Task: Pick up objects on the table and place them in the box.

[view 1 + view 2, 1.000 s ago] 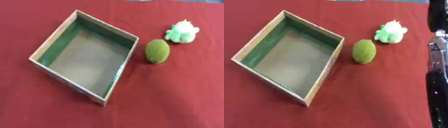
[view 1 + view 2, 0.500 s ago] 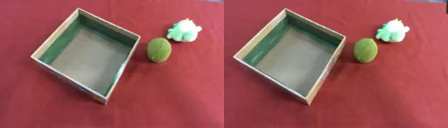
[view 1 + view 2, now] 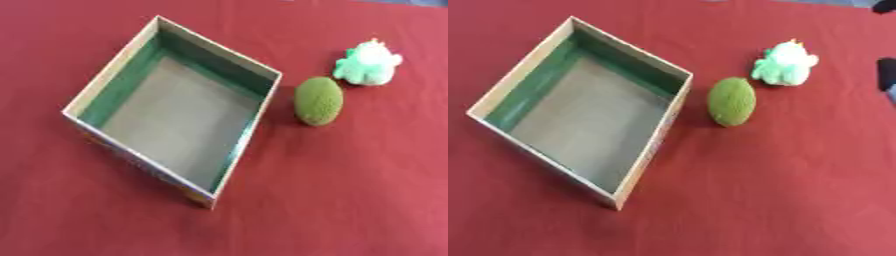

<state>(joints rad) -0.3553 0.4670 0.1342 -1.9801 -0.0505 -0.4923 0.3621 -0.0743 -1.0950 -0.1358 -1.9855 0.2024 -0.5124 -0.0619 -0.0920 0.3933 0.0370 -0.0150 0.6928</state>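
The box (image 3: 105,82) sits open on the red table (image 3: 350,190), with a green oval object (image 3: 318,100) just beside it. A pale green toy (image 3: 368,63) lies near. Black robot parts (image 3: 886,75) show at right; hand state unclear.

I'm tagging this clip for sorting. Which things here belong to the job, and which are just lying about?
Belongs to the job:
- open box, nothing in it yet
- green oval object, right of the box
- pale green plush toy, beyond the oval

Just there:
- red tablecloth
- dark shapes at the right edge, too cropped to identify

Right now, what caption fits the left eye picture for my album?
An empty box sits on a red table, beside a green oval object and a pale green toy.
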